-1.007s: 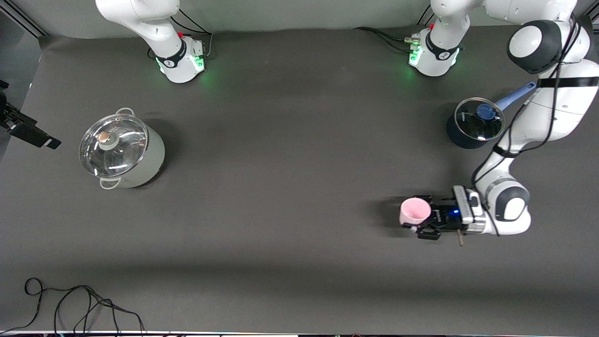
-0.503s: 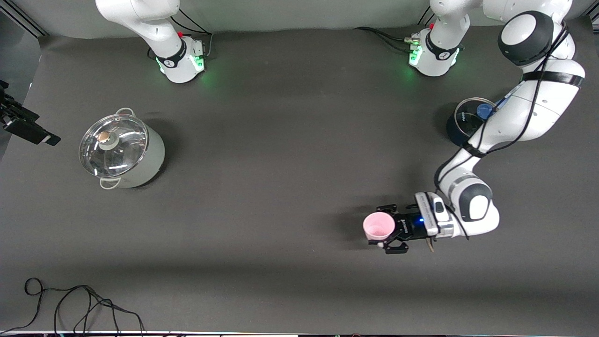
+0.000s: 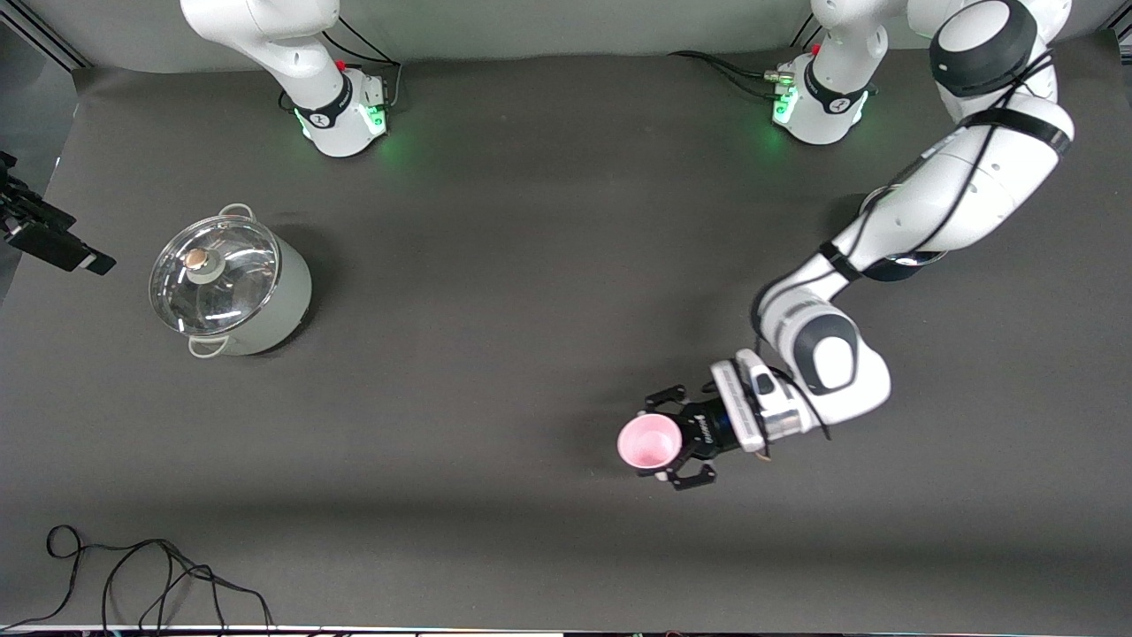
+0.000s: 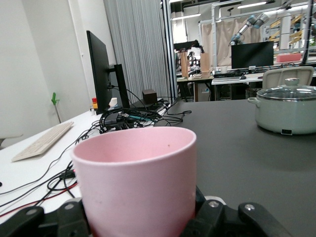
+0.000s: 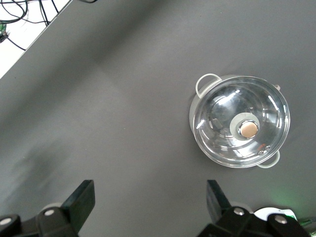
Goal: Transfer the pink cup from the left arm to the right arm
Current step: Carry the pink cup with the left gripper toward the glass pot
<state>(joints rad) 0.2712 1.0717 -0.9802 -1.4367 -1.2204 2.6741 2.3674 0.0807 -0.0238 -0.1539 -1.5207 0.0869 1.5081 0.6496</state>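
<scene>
Flanking pink cup: grey pot.

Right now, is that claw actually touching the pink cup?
Touching. In the left wrist view the left gripper has its black fingers pressed against both sides of the pink cup; the front view shows it held above the table.

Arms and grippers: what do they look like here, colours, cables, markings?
Both arms are glossy white with rounded links. The left arm has dark grey joint caps, black bands and thin black cables running along it. Each base glows green and carries a black collar with a white logo. The left gripper is black on a silver-grey wrist block; the right gripper has black fingers.
</scene>
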